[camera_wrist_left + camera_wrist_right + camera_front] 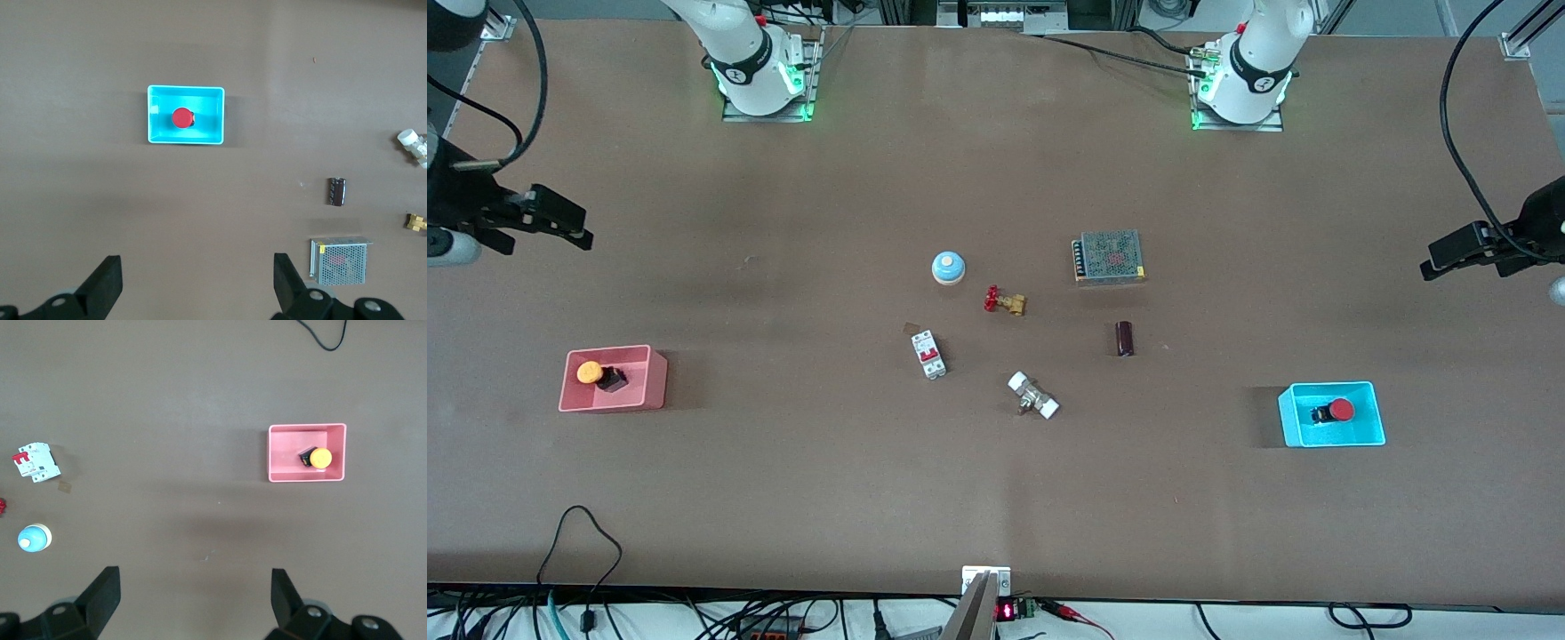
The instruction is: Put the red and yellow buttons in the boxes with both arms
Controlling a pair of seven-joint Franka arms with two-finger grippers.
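Both placed already: yellow button (589, 372) in pink box (654, 382), red button (1341, 410) in cyan box (1329, 440); left tool (194, 283) and right tool (192, 600) wide, empty, raised over bare tabletop (996, 498); probably nothing left but parking.

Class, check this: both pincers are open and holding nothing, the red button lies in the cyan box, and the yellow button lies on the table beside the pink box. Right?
Not quite. The front view shows the yellow button lying inside the pink box, not beside it. The rest stands.

Yellow button (590, 372) in pink box (656, 378), red button (1340, 410) in cyan box (1371, 413)
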